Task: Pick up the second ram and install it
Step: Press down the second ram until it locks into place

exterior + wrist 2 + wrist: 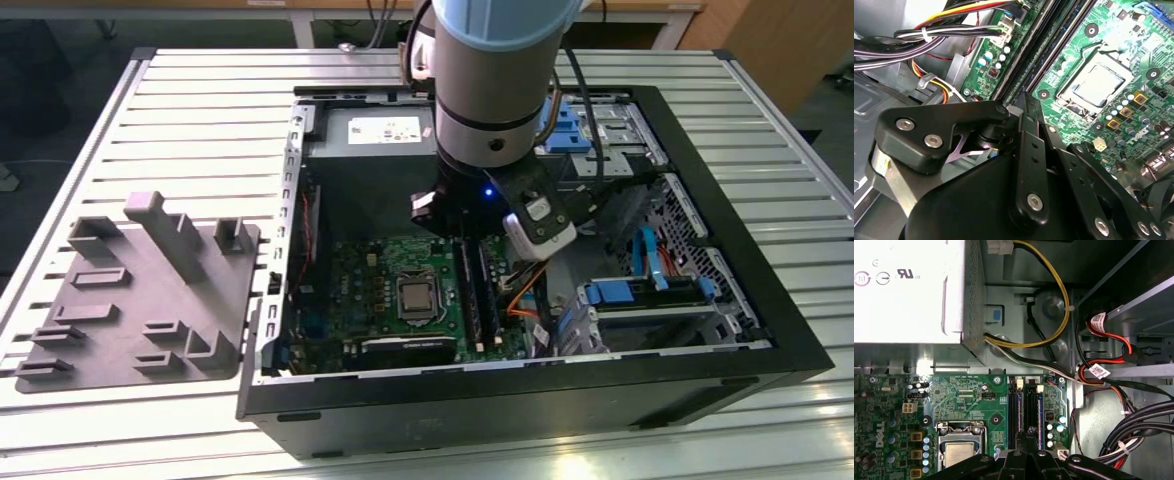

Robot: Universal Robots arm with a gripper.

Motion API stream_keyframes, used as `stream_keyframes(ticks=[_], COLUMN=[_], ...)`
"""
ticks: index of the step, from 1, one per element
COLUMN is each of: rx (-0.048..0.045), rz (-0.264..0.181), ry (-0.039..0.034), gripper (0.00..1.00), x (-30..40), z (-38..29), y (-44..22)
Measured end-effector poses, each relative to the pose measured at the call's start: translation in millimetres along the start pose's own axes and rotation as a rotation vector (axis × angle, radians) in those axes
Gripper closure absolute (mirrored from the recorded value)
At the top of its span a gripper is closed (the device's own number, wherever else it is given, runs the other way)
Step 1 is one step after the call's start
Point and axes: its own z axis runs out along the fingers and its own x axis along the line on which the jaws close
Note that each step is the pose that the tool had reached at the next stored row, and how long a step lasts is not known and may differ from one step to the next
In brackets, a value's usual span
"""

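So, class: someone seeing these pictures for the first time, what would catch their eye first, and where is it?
The open computer case on the slatted table, with the big robot arm reaching down into it. Inside, the green motherboard lies flat, its silver processor near the middle, and the gripper sits right over the long black memory slots. On the exterior view's left, a grey plastic tray with upright blocks lies beside the case.

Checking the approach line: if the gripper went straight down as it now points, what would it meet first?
Most likely the long black memory slots on the green motherboard, right below the gripper; depth is unclear.
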Motion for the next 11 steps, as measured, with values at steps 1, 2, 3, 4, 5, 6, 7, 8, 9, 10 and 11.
stream_keyframes(ticks=[1, 2, 3, 4, 5, 6, 7, 8, 9, 10, 11], rx=[0.0, 0.0001, 0.0002, 0.0002, 0.0001, 0.0001, 0.0001, 0.0001, 0.0, -0.0001, -0.0007], rz=[0.0, 0.0, 0.0, 0.0, 0.0, 0.0, 0.0, 0.0, 0.0, 0.0, 0.0], ry=[0.0, 0.0, 0.0001, 0.0001, 0.0, 0.0, 0.0, 0.0, 0.0, -0.0001, -0.0001], gripper=[0.89, 0.89, 0.89, 0.89, 0.89, 0.89, 0.89, 0.89, 0.89, 0.89, 0.89], x=[0.0, 0.0, 0.0, 0.0, 0.0, 0.0, 0.1, 0.1, 0.1, 0.1, 0.1], z=[0.0, 0.0, 0.1, 0.3, 0.5, 0.6, 0.8, 0.9, 1.0, 1.2, 1.6], y=[0.2, 0.3, 0.3, 0.3, 0.3, 0.3, 0.2, 0.2, 0.2, 0.2, 0.2])
